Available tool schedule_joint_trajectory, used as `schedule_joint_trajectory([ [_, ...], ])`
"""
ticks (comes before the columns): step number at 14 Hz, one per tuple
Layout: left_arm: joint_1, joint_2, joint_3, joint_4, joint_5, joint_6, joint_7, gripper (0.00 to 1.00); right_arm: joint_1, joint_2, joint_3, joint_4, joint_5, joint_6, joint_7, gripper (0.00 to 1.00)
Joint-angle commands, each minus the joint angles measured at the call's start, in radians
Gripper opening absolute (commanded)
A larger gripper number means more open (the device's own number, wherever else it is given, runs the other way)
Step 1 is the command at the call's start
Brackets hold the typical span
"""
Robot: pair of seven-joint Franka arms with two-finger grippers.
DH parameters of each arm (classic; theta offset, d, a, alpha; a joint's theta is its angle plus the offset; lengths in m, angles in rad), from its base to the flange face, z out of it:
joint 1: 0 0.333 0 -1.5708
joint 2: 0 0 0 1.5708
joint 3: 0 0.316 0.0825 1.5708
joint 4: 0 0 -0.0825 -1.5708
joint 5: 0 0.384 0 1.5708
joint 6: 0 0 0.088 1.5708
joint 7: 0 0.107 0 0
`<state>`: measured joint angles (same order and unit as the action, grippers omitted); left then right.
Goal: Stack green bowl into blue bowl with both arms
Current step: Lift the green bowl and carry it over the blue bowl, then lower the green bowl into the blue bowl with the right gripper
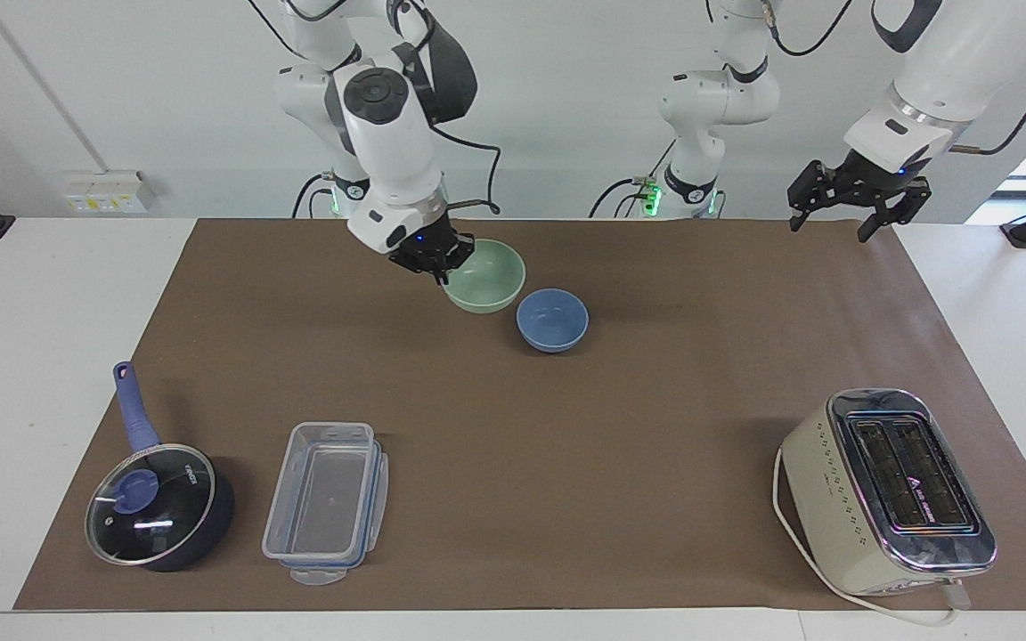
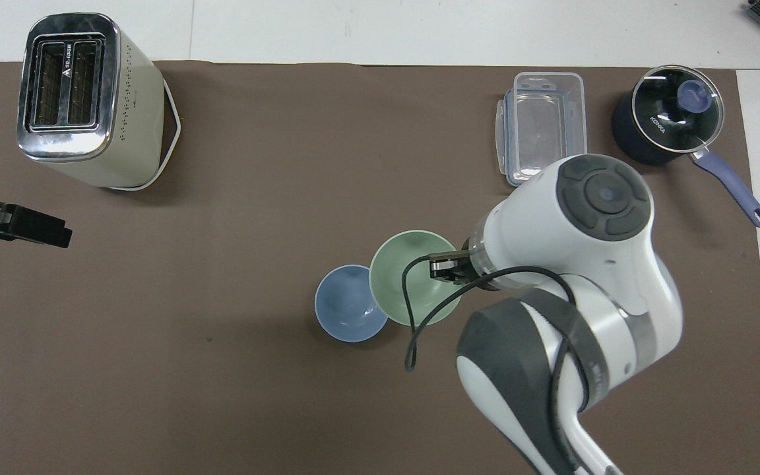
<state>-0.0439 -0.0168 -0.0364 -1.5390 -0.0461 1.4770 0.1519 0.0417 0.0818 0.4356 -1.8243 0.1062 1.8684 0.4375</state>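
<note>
My right gripper [image 1: 443,264] is shut on the rim of the pale green bowl [image 1: 486,278] and holds it in the air, upright, just beside the blue bowl [image 1: 552,319] toward the right arm's end. In the overhead view the green bowl [image 2: 406,274] overlaps the edge of the blue bowl [image 2: 346,305], and the right gripper [image 2: 444,267] sits at the green bowl's rim. The blue bowl stands empty on the brown mat [image 1: 566,427]. My left gripper [image 1: 830,227] waits open and empty, raised over the mat's edge at the left arm's end; it also shows in the overhead view [image 2: 50,231].
A cream toaster [image 1: 887,490] stands farthest from the robots at the left arm's end. A clear plastic container [image 1: 326,503] and a dark blue lidded saucepan [image 1: 157,506] stand farthest from the robots at the right arm's end.
</note>
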Motion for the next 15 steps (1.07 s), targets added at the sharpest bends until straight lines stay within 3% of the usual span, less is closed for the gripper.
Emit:
schedule_joint_trajectory([
  [1, 0.004, -0.026, -0.005, -0.033, 0.0, 0.025, -0.014, 1.0, 0.055, 0.045, 0.0, -0.001, 0.017, 0.07, 0.094, 0.0],
  [3, 0.002, -0.026, -0.005, -0.033, 0.0, 0.026, -0.014, 1.0, 0.118, 0.079, -0.001, -0.019, 0.017, 0.15, 0.148, 0.0],
  [8, 0.002, -0.026, -0.005, -0.033, 0.0, 0.029, -0.014, 1.0, 0.155, 0.096, 0.0, -0.104, 0.017, 0.256, 0.133, 0.0],
  [15, 0.001, -0.026, -0.005, -0.033, 0.0, 0.032, -0.014, 1.0, 0.156, 0.171, 0.0, -0.113, 0.018, 0.308, 0.102, 0.0],
])
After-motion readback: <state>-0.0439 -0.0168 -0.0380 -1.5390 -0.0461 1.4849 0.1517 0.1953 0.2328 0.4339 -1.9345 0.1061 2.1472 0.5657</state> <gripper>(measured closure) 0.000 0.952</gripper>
